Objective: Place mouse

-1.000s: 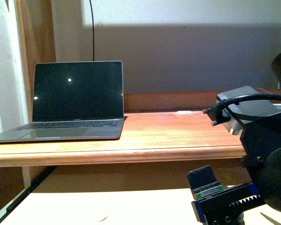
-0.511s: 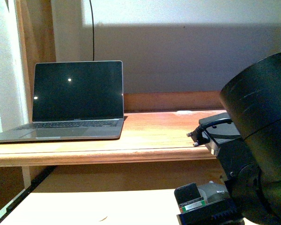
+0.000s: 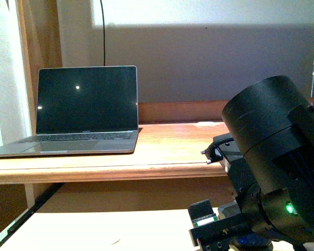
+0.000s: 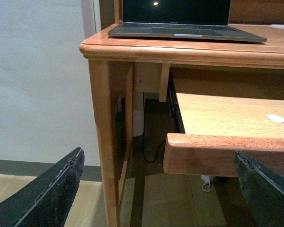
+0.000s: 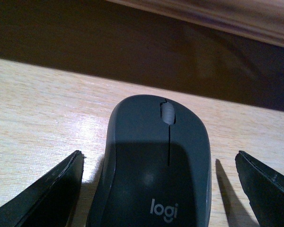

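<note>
The mouse (image 5: 156, 175) is dark grey with a pale scroll wheel and a pale logo. It lies on the pale wooden pull-out shelf (image 5: 38, 104), between the fingers of my right gripper (image 5: 158, 163). The jaws are open, with a gap on each side of the mouse. In the front view the right arm (image 3: 277, 167) fills the lower right, one finger (image 3: 201, 213) shows above the shelf, and the mouse is mostly hidden. My left gripper (image 4: 158, 153) is open and empty, low in front of the desk's left leg.
An open laptop (image 3: 86, 112) with a dark screen stands at the left of the upper desk top (image 3: 167, 151). The pull-out shelf (image 4: 217, 151) juts out below it. The desk leg (image 4: 106, 142) and a wall are at the left.
My right arm has swung left and lower across the front view, hiding more of the desk's right side. The laptop has not moved.
</note>
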You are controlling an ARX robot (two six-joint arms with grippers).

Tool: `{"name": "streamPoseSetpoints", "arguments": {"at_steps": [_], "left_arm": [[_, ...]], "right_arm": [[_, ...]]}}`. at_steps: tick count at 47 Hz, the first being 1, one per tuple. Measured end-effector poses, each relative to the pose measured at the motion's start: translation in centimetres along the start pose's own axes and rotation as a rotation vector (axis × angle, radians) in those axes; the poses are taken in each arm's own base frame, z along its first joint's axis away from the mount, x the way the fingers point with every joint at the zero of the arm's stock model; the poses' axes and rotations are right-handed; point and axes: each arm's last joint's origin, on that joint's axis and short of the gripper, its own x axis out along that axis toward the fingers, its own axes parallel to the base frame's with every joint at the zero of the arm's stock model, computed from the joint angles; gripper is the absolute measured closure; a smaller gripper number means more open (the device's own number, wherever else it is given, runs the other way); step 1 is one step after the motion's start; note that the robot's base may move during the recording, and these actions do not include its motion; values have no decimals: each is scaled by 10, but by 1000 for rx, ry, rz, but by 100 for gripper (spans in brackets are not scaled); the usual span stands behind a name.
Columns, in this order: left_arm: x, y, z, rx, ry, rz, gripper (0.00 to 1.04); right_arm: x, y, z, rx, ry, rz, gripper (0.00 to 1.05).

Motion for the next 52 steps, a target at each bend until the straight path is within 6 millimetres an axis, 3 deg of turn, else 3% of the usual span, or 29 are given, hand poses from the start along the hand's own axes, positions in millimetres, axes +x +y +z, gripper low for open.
{"name": "streamPoseSetpoints", "arguments": {"at_steps": [12,21,28,32,40,52], "left_arm": [[0,0,0,0,0,0,8],[0,0,0,0,0,0,8],[0,0,0,0,0,0,8],[0,0,0,0,0,0,8],[0,0,0,0,0,0,8],[0,0,0,0,0,0,8]], "right_arm": [[-4,-14,-1,44,-3,13,47],[-42,-34,6,100,-69,40,48],[-83,-53,26,153,-157,66,48],[-93,-56,44,178,-205,71,48],[-83,-44,86,208,-231,92,48],[-33,-3,136,175,-210,45,48]]}}
